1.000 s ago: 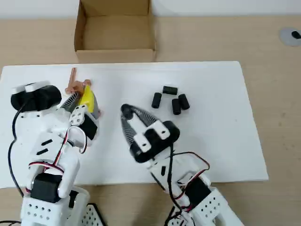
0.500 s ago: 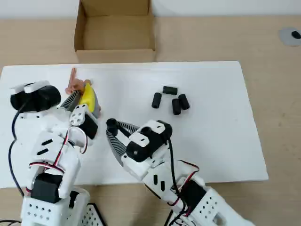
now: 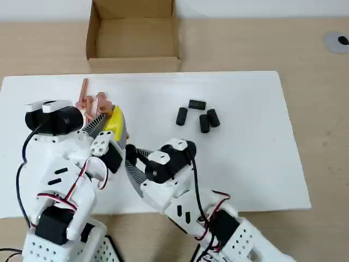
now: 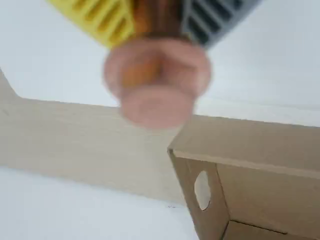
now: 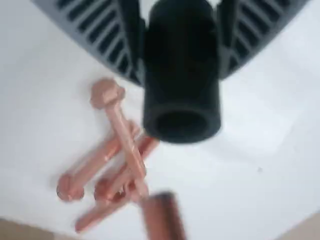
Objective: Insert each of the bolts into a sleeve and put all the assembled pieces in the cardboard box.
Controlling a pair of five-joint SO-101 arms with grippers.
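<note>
My left gripper (image 3: pixel 113 123), with one yellow and one grey finger, is shut on a copper bolt (image 4: pixel 157 82) whose head faces the wrist camera. Just right of it and nearer the front, my right gripper (image 3: pixel 131 152) is shut on a black sleeve (image 5: pixel 181 75), its open bore facing outward. The held bolt's tip (image 5: pixel 163 215) shows close below the sleeve. Several loose copper bolts (image 3: pixel 88 101) lie in a pile on the white mat, just beyond the left gripper. Several black sleeves (image 3: pixel 197 115) lie at the mat's centre right. The open cardboard box (image 3: pixel 133 36) stands beyond the mat.
The white mat (image 3: pixel 251 136) covers the wooden table; its right half is bare apart from the sleeves. The box's wall (image 4: pixel 250 170) rises close ahead in the left wrist view. A grey disc (image 3: pixel 337 41) lies at the far right edge.
The right arm swung left with the sleeve, bringing it next to the left gripper. The left arm shifted slightly right and forward with its bolt.
</note>
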